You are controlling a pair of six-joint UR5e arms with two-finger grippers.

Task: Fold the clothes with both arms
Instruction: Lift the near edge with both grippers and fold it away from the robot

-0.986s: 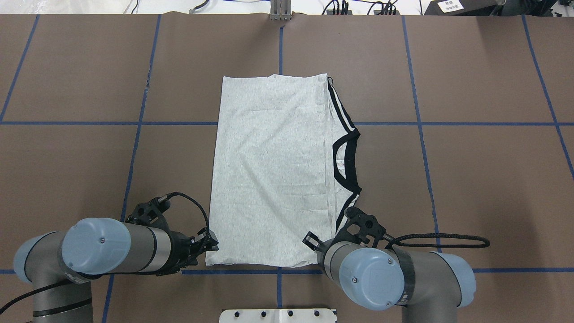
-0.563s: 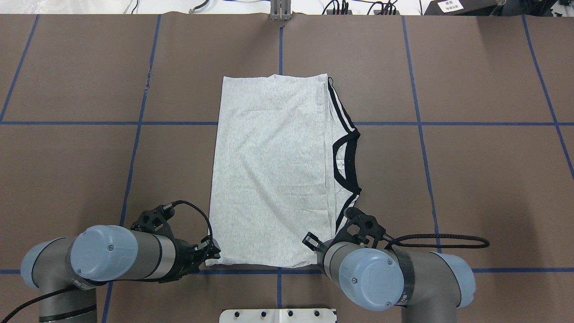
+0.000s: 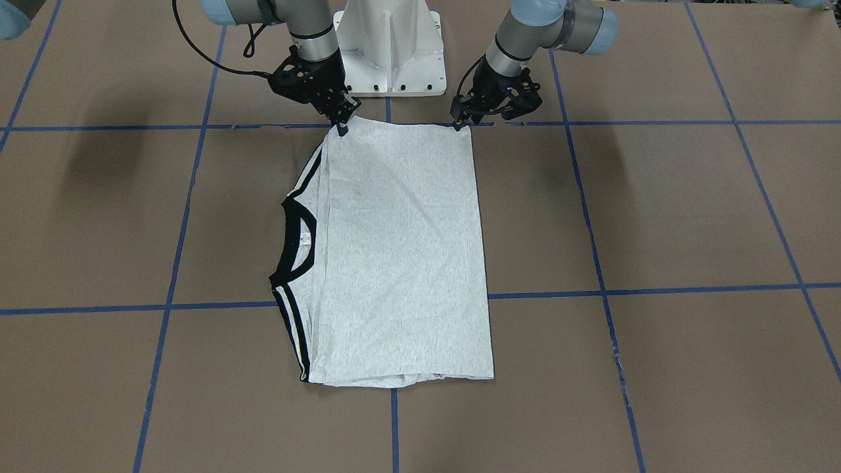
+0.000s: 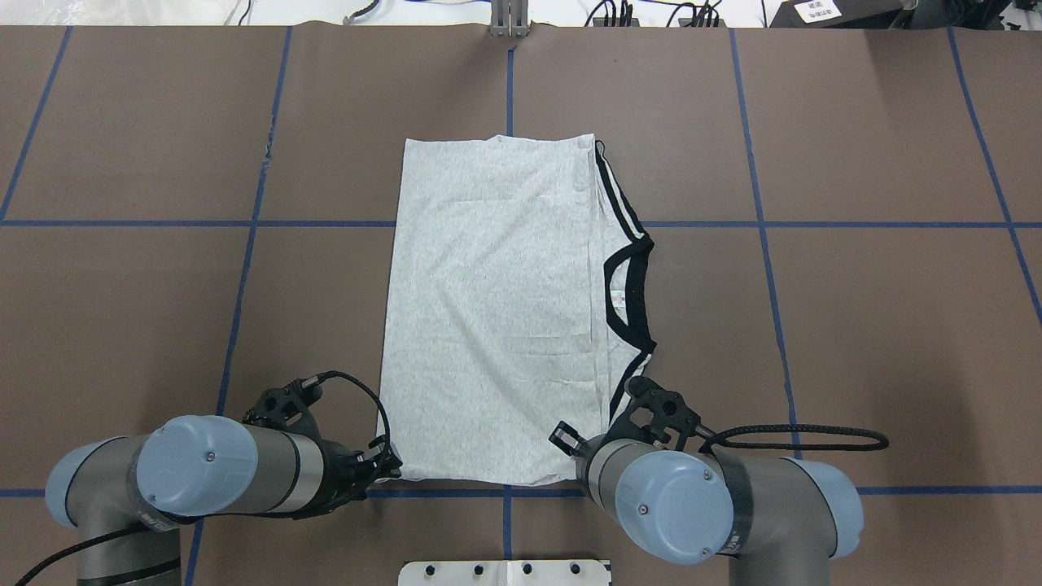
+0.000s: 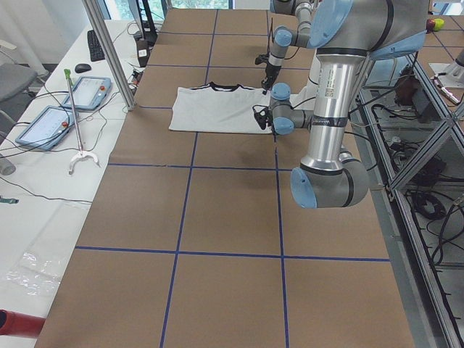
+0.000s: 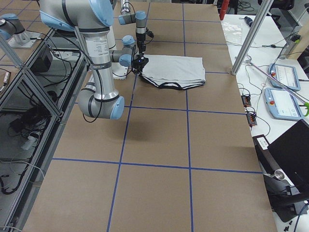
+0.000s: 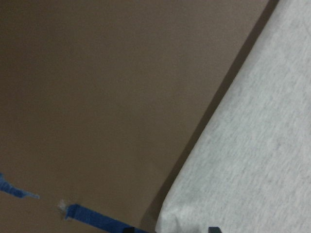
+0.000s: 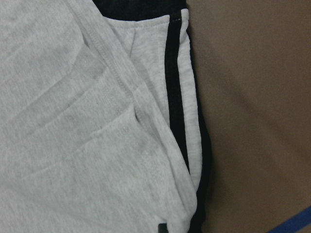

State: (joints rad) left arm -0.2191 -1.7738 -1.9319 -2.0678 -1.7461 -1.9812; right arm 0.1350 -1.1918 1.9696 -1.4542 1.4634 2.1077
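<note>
The clothes are one light grey T-shirt [image 4: 488, 309] folded into a long rectangle on the brown table. Its black collar [image 4: 631, 293] and black stripes lie along the robot's right side. My left gripper [image 4: 392, 465] sits low at the shirt's near left corner [image 3: 468, 128]. In the left wrist view two dark fingertips stand apart at that corner of the shirt [image 7: 252, 145], so it is open. My right gripper [image 3: 341, 125] is down on the near right corner by the stripes [image 8: 175, 97] and looks shut on the cloth. In the overhead view its own wrist hides only part of it.
The white pedestal base [image 3: 387, 46] stands just behind both grippers. A black cable loops through the air by the right arm. Blue tape lines [image 4: 244, 268] cross the table. A metal post [image 5: 109, 51] and tablets [image 5: 87, 90] stand beyond the far edge.
My left arm has shifted slightly nearer the robot and to the right, bringing its gripper a little lower at the shirt's near left corner. The right arm and the shirt have not moved.
</note>
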